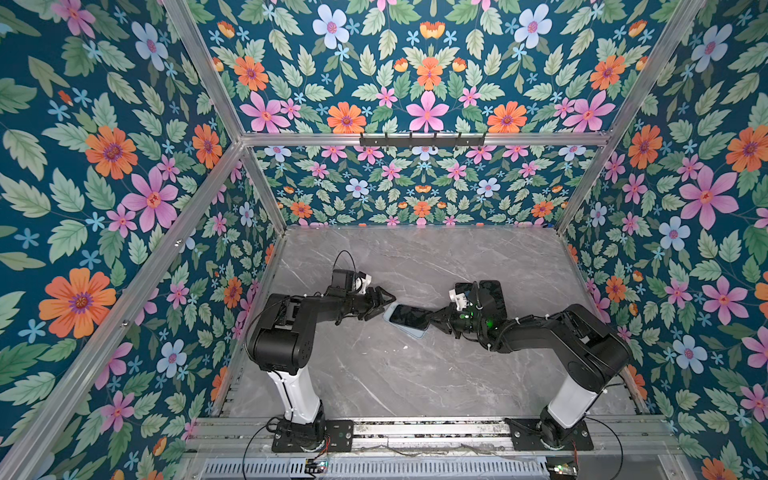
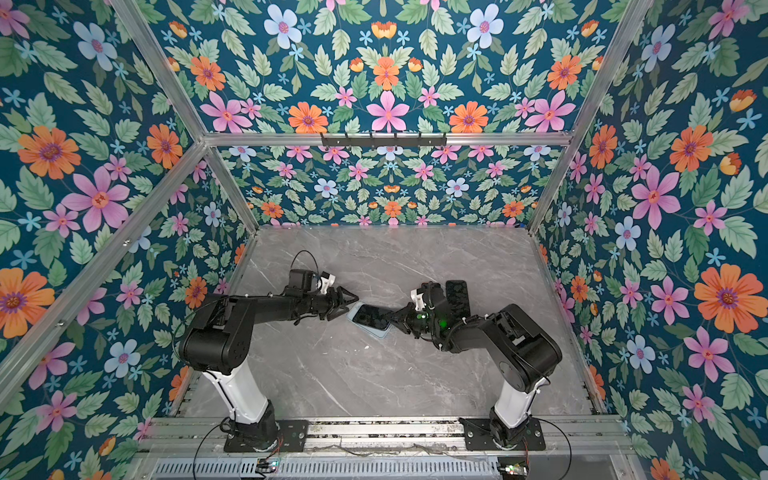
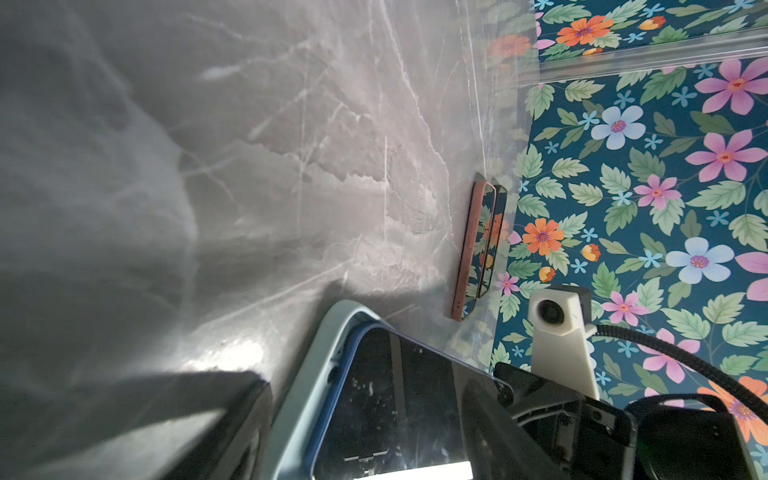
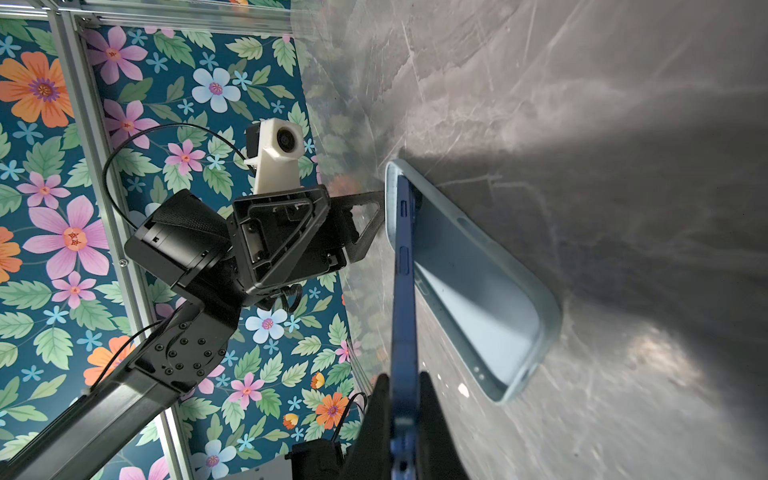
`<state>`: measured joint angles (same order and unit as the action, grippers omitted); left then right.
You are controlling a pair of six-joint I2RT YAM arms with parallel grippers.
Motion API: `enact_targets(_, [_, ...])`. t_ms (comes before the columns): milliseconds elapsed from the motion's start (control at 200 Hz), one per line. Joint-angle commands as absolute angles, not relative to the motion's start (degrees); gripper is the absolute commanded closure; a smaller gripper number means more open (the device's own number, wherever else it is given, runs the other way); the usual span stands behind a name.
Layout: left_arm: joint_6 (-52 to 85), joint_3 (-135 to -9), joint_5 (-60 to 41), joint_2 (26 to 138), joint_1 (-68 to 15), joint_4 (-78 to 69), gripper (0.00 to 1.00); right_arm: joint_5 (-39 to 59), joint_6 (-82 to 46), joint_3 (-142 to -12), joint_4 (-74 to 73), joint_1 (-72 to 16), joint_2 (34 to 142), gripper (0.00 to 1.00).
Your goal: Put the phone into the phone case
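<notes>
At the right gripper [image 4: 405, 399], clamped shut on the near end of the phone [image 4: 404, 291]: a thin pinch on a slick edge, so liable to pivot or slip free if pressed down hard. Just past those pads, liable to jam: held steeply tilted over the case [image 4: 478, 291], with only the far end nosed in at the far lip, so apt to ride up over the rim rather than seat if lowered off-line. Farther out, apt to shove the whole case along the table [image 1: 415, 374], since lying loose there and probably soft enough to buckle. At the left gripper [image 1: 383, 306], spread wide at that far end and gripping nothing; one finger [image 4: 365, 197] close against the case's end, touching or just shy, cannot tell, so little there to stop a skid or a twist. Might also trap that finger under the phone's tip if pushed on. As to position: near end of the phone between the right pads, body running away from them, lifted clear of the case floor on the near side, far corner down inside the rim just beside the left fingers. Under it, flat and open side up, the case, between the two grippers. Well beyond the left fingers, a second phone [image 3: 473, 249] on the table, best left alone.
</notes>
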<state>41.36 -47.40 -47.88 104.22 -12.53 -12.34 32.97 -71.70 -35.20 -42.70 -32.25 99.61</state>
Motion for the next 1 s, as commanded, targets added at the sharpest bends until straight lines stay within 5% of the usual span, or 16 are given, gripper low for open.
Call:
enact_targets(0, [41.8,-46.6,-47.0,104.4,-12.7,-11.2,0.26,33.7,-72.8,-35.6,-46.0,-32.5,100.1,1.00])
enact_targets(995, [42.9,-43.9,-47.5,103.9,-13.0,-13.6,0.27,35.8,-74.6,-37.7,-49.1,-33.0,106.3,1.00])
